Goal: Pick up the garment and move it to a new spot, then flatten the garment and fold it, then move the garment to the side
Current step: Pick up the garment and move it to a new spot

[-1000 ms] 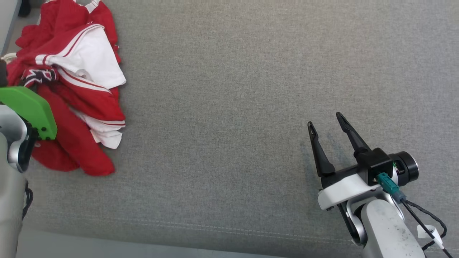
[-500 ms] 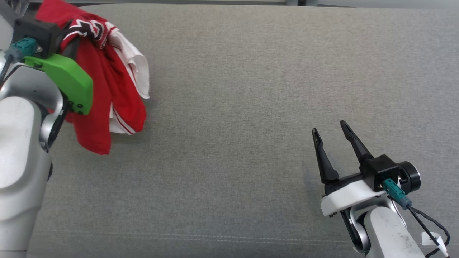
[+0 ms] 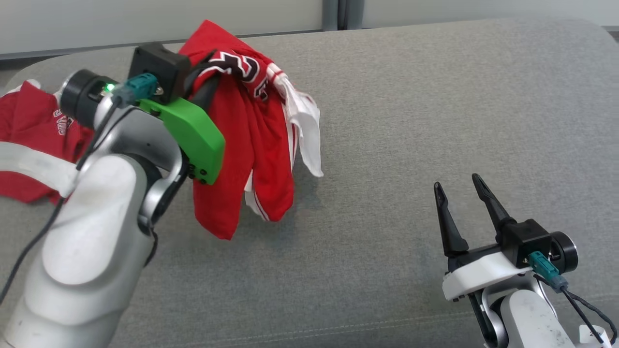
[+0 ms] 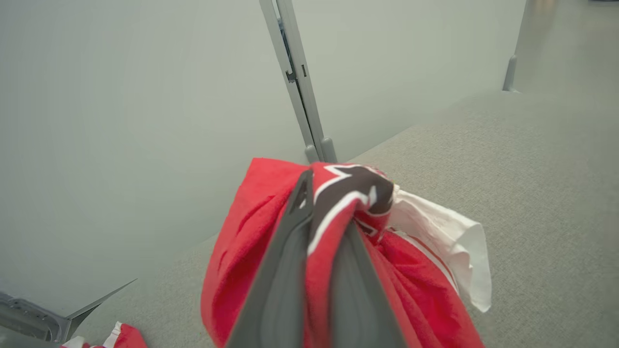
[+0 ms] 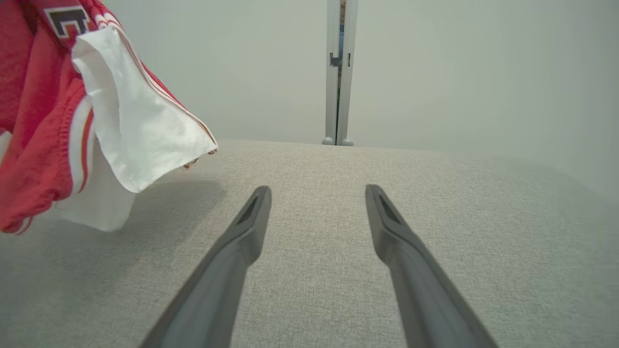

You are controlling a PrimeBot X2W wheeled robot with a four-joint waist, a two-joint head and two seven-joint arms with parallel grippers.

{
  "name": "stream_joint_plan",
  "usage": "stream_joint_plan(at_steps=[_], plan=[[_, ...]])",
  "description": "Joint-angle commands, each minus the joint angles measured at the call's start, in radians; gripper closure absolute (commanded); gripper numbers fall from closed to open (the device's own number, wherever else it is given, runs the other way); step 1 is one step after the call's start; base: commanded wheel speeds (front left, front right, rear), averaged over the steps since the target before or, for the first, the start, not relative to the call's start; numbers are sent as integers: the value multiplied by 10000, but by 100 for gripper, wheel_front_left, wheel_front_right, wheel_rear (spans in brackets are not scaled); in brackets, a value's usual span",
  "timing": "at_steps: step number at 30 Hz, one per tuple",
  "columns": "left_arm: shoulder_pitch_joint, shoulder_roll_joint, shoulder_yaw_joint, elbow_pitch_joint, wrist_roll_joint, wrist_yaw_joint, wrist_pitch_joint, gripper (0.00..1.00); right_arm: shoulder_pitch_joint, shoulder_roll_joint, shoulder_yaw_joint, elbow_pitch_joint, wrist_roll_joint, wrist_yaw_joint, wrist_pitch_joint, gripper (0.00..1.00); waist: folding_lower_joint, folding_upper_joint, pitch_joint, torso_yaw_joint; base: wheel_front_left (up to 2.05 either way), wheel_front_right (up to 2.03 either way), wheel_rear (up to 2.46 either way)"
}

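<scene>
The left gripper [image 4: 325, 207] clamps the red-and-white jersey [image 3: 256, 145], hanging above the grey cushion [image 3: 411, 96], probably for carrying; the right gripper [image 3: 457, 182] stands open, empty.

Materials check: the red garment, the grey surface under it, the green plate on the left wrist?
The garment: soft knit cloth, matte, slightly fuzzy; it hangs in limp folds. The fibre can't be told.
The grey surface: woven, upholstery-like fabric, matte; visible weave and a stitched seam near the front edge.
The green plate: probably rigid plastic, smooth satin finish; uniform colour, rounded edges, small screw holes.
</scene>
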Motion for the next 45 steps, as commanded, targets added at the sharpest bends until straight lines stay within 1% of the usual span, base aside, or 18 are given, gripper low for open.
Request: stream_joint_plan(at_steps=[1,5,9,11,15,16,18,22,26,28,36,37,38,39,40,41,43,45], plan=[[228,-173,-39,-81,-89,137,-4,100,165,-29,18,-48,57,1,-46,0,0,-1,-130,-426,0,0,0],[413,-827,-426,83,-86,317,-181,100,86,-27,125,-67,130,1,-46,0,0,-1,-3,-735,0,0,0],[340,-1617,-765,407,-163,434,-516,100,-98,-25,292,-91,213,1,-46,0,0,-1,209,-1029,0,0,0],[158,-1826,-872,620,-69,468,-669,100,-151,-25,362,-100,244,1,-46,0,0,-1,331,-1157,0,0,0],[-151,-2044,-958,1121,49,507,-974,100,-288,-27,463,-99,222,1,-47,0,0,-1,611,-1397,0,0,0],[-151,-2044,-958,1121,49,507,-974,100,-288,-27,463,-99,222,1,-47,0,0,-1,611,-1397,0,0,0],[-330,-2038,-914,1620,99,532,-1110,100,-323,-27,521,-68,184,1,-47,0,0,-1,768,-1512,0,0,0],[-651,-1813,-944,3218,307,577,-1175,100,-541,-24,877,-17,171,1,-47,0,0,-1,1081,-1887,0,0,0],[-929,-1706,-1045,4591,499,443,-1646,100,-728,-31,1102,-97,242,1,-47,0,0,-1,1464,-2268,0,0,0],[-1131,-1575,-1085,5176,635,472,-1957,100,-780,-24,1114,-98,234,1,-47,0,0,-1,1614,-2372,0,0,0],[-2462,-877,-1557,6907,1710,800,-2677,100,-803,-22,1173,-151,197,1,-47,0,0,-1,1855,-2628,0,0,0],[-2607,-781,-1595,7105,1815,860,-2755,100,-802,-19,1171,-162,195,1,-47,0,0,-1,1872,-2638,0,0,0],[-2856,-646,-1695,7408,2048,1052,-2967,100,-831,-22,1143,-149,176,1,-47,0,0,-1,1901,-2639,0,0,0],[-2939,-613,-1740,7547,2138,1169,-3098,81,-850,-22,1120,-135,162,1,-47,0,0,-1,1909,-2627,0,0,0],[-2967,-637,-1733,7687,2142,1271,-3225,17,-867,-22,1095,-121,147,1,-47,0,0,-1,1912,-2602,0,0,0],[-2938,-729,-1649,7814,2035,1359,-3347,0,-872,-22,1071,-110,139,1,-47,0,0,-1,1914,-2560,0,0,0],[-2796,-925,-1534,8061,1852,1404,-3588,0,-862,-19,1062,-101,149,1,-47,0,0,-1,1911,-2444,0,0,0],[-2614,-1150,-1433,8297,1594,1352,-3805,0,-855,-25,1029,-78,163,1,-47,0,0,-1,1895,-2298,0,0,0]])
